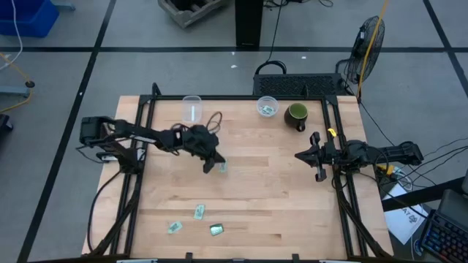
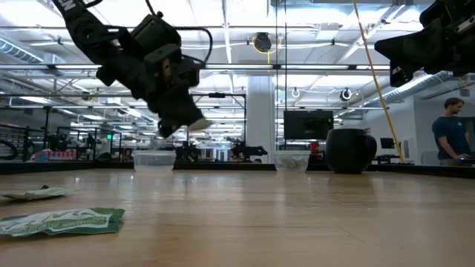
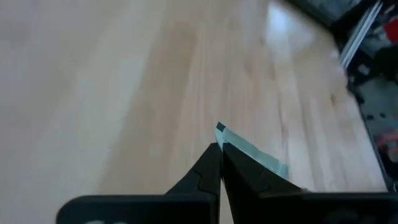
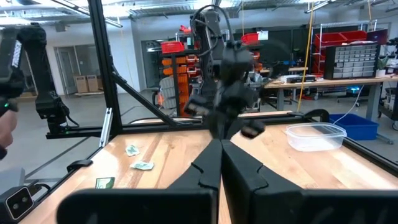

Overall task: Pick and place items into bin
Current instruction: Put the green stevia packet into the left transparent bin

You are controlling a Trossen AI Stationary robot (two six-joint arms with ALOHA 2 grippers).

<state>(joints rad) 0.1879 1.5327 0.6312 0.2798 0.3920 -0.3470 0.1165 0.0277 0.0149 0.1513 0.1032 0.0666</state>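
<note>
My left gripper [image 1: 213, 164] hangs over the table's middle, shut on a pale mint-green packet [image 1: 222, 166]. In the low view this gripper [image 2: 180, 123] and its packet [image 2: 200, 124] are well above the wood. Three more packets lie near the table's near edge: two pale ones [image 1: 174, 228] [image 1: 199, 212] and a darker green one [image 1: 216, 229]. Two clear bins stand at the far edge, one on the left [image 1: 191, 108] and a round one [image 1: 267, 107] with packets inside. My right gripper [image 1: 316, 158] waits shut at the table's right side, touching nothing. My left gripper pinches one end of the packet [image 3: 225, 133] between its two fingertips [image 3: 211, 155]. The rest of the packet [image 3: 261, 157] sticks out past the tips. The fingers slant down from the table's left. The packet is lifted clear of the table.
A dark green cup [image 1: 296, 115] stands at the far right, beside the round bin. A black metal frame [image 1: 139, 131] runs along the table's sides. Bare wood lies between the left gripper and the far bins. A person [image 2: 451, 137] stands in the room beyond.
</note>
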